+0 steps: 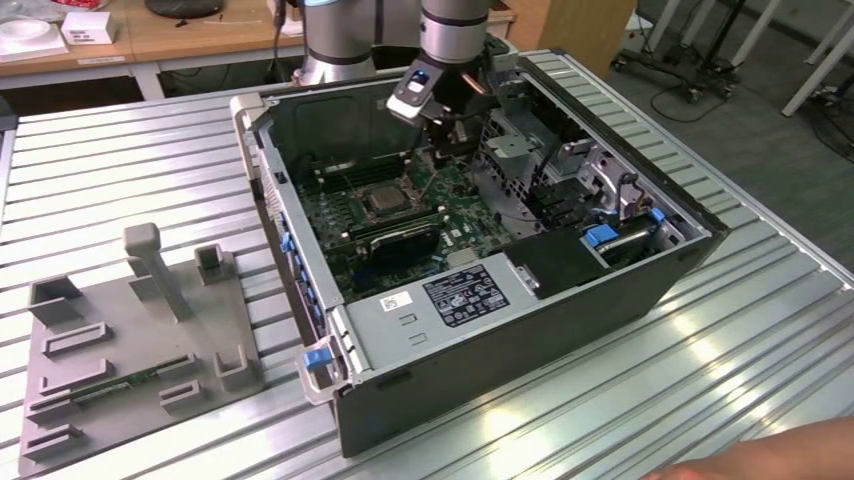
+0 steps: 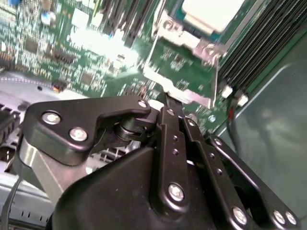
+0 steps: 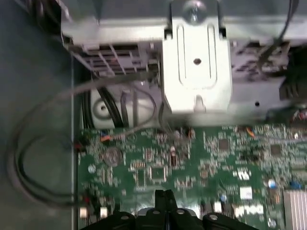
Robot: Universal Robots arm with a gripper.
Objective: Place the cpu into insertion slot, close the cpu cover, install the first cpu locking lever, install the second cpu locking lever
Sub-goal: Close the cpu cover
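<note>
The claw [image 2: 166, 101] is held shut, with nothing between its fingers, above the green board [image 2: 180, 64]. The cpu [image 2: 211, 12] is found ahead of the fingertips and lower. It is seated in the insertion slot [image 1: 387, 200], beside the open cpu cover [image 2: 184, 36], and is not touched.

The computer case [image 1: 561, 330] is laid open on the table [image 1: 120, 150]. Inside the case, the circuit board [image 1: 340, 255] is laid flat on the floor. The insertion slot [image 1: 388, 200] is set on the board, near the middle of the case. The gripper [image 1: 447, 152] is held over the board, toward the far end of the case. A metal box [image 1: 441, 300] is fixed at the near end of the case. A holder tray [image 1: 134, 340] is set on the table, at the exterior view's left of the case.
</note>
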